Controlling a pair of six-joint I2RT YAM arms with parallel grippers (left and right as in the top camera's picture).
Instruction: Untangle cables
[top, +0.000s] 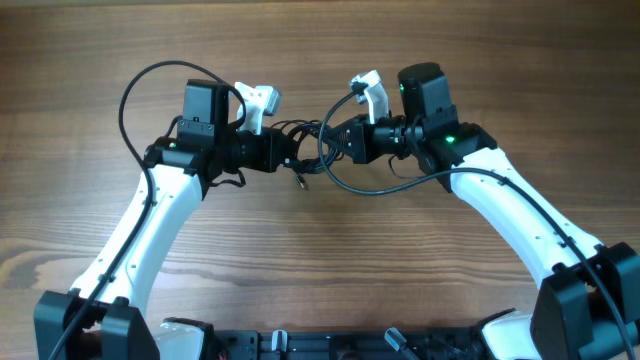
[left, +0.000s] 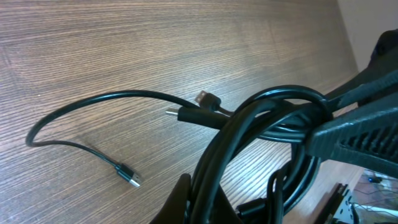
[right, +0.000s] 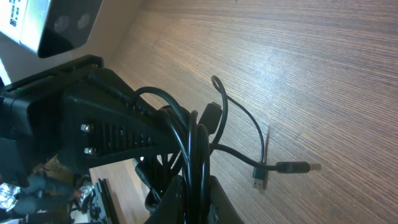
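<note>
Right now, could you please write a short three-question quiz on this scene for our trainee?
1. True or false: the left gripper is shut on the tangled bundle of thin black cables.
2. The right gripper is: A open; B shut on the bundle; C out of view.
3. Fill in: from overhead, the bundle sits ___ the two grippers.
Key: 1 true; 2 B; 3 between.

From overhead you can't trace either cord. The cables (top: 305, 150) are a small dark knot that covers the tips of the left gripper (top: 284, 157) and right gripper (top: 338, 142). In the left wrist view the bottom edge cuts off the fingers (left: 177, 205) (just dark stubs) and the loops. The right wrist view crops its fingers (right: 224, 208) likewise, so where each cord is pinched is hidden.
</note>
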